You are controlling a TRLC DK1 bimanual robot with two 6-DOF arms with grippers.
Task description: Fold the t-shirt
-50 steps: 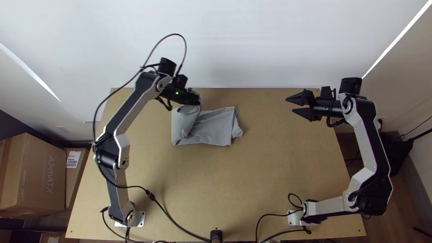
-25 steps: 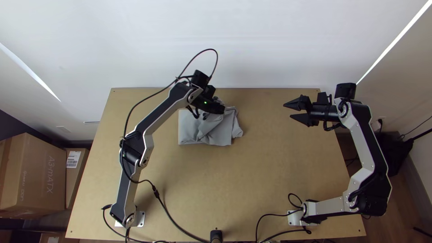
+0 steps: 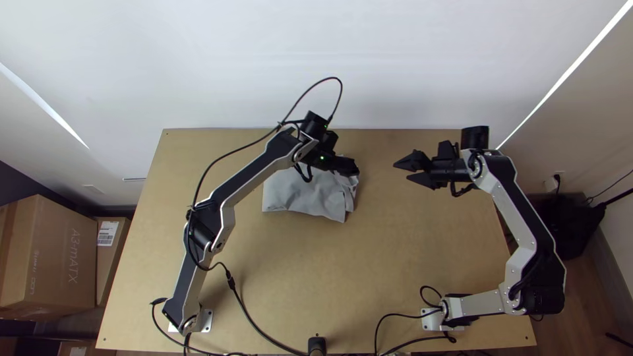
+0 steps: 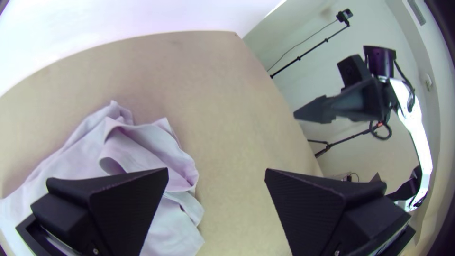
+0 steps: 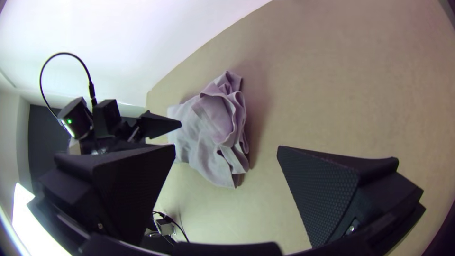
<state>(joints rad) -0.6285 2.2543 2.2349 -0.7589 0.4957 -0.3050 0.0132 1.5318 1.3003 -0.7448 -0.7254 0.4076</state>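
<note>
My left gripper [image 3: 349,166] is at the right far corner of the grey t-shirt [image 3: 300,194]. Seen from the left wrist, that gripper [image 4: 216,170] stands open, with the bunched end of the t-shirt [image 4: 177,234] beside and below one finger and nothing pinched between them. My right gripper [image 3: 403,169] is right of the cloth, apart from it; in the right wrist view this gripper [image 5: 226,149] is open over bare table. The t-shirt [image 5: 206,121] lies as a small folded bundle, smoother at the left, with rumpled layers and loose folds at its right end.
The wooden table [image 3: 316,277] has bare surface in front of the cloth and to its right. A white wall [image 3: 316,59] rises behind it. Black cables [image 3: 260,326] lie near the front edge; cardboard boxes [image 3: 59,250] stand beyond the left side.
My left gripper has moved right across the cloth, its fold shifting rightward with it. The shirt's near right corner has swung toward the front. My right gripper has moved left, nearer the cloth.
</note>
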